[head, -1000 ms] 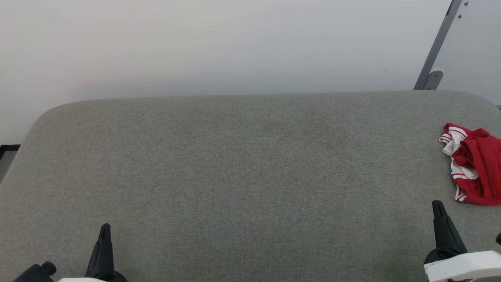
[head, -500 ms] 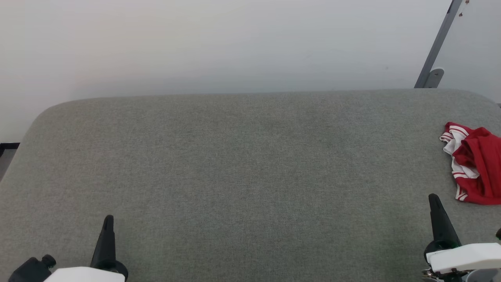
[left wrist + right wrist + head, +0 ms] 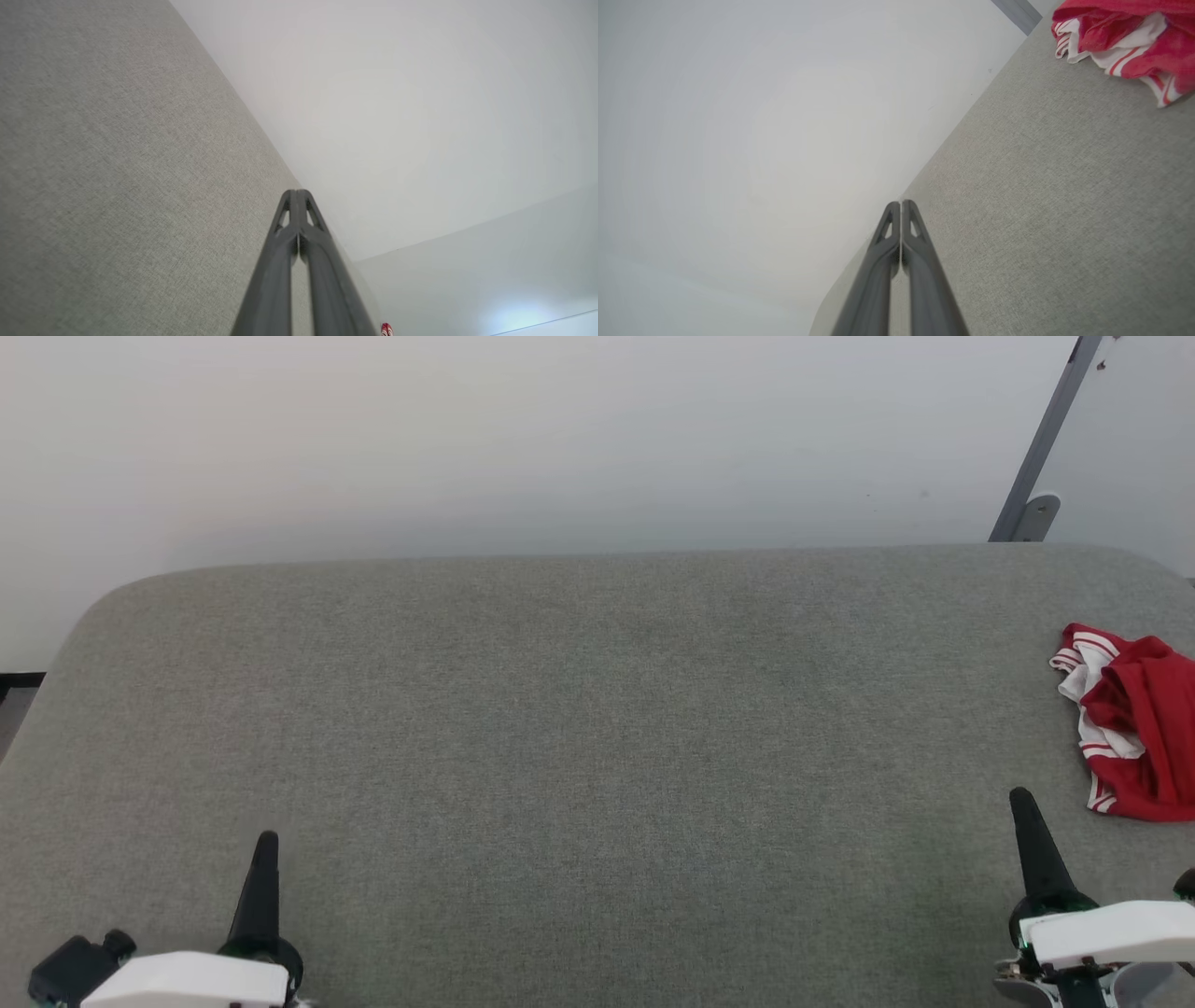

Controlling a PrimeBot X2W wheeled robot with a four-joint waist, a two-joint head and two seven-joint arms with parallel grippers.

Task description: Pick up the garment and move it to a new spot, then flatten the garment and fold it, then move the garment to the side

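The garment [image 3: 1134, 723] lies crumpled in a red heap with white, red-striped trim at the right edge of the grey table [image 3: 560, 728], partly cut off by the head view's border. It also appears at the top right of the right wrist view as the same red-and-white bundle [image 3: 1125, 42], and as a small red speck [image 3: 386, 329] low in the left wrist view. My right gripper [image 3: 1022, 803] is shut and empty, a short way in front and to the left of the garment. Near the table's front left, my left gripper [image 3: 266, 845] is shut and empty.
A pale wall rises behind the table's rounded far edge. A grey metal strut [image 3: 1041, 448] with a bracket leans at the back right corner. The broad grey fabric surface stretches between the two grippers.
Both grippers have crept a little farther forward over the table. The head view has shifted slightly, so the garment sits a touch higher in it.
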